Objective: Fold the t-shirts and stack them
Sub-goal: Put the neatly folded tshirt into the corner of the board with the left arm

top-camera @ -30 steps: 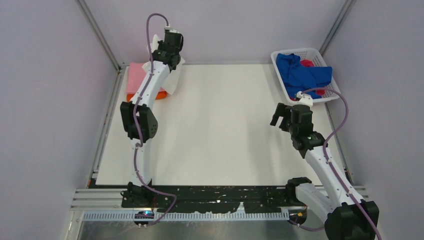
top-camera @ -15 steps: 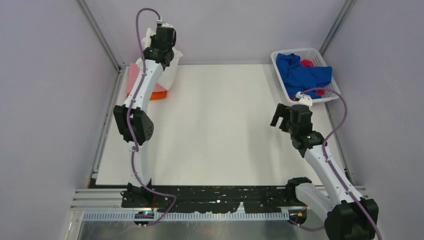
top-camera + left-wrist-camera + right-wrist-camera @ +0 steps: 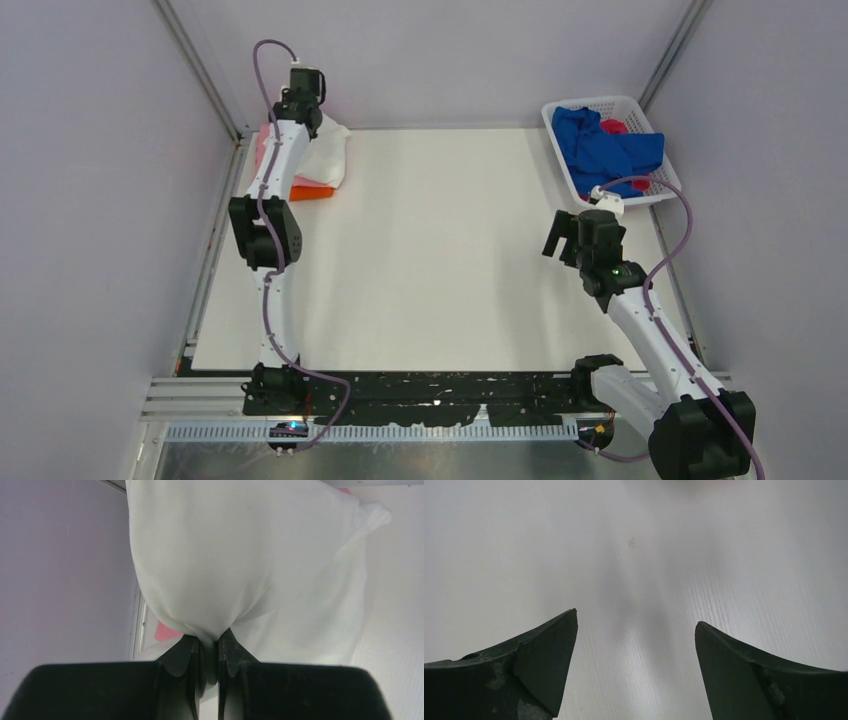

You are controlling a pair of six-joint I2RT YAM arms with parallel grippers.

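1. The white t-shirt [image 3: 240, 555] is thin, limp and light. It sags like a pouch from the left fingers [image 3: 181, 662], which pinch a gathered bit of it over the counter's [image 3: 450, 260] far-left corner
2. Below it lie the pink t-shirt [image 3: 164, 631] and the orange t-shirt [image 3: 312, 192]
3. Such cloth will likely bunch rather than slip; a hem or shoulder corner looks the better hold
4. The right fingers [image 3: 544, 650] are spread, empty, over bare counter near the lattice basket [image 3: 590, 101], where the blue t-shirt [image 3: 600, 145] and red t-shirt [image 3: 616, 126] lie crumpled
5. No brand, label or writing can be read
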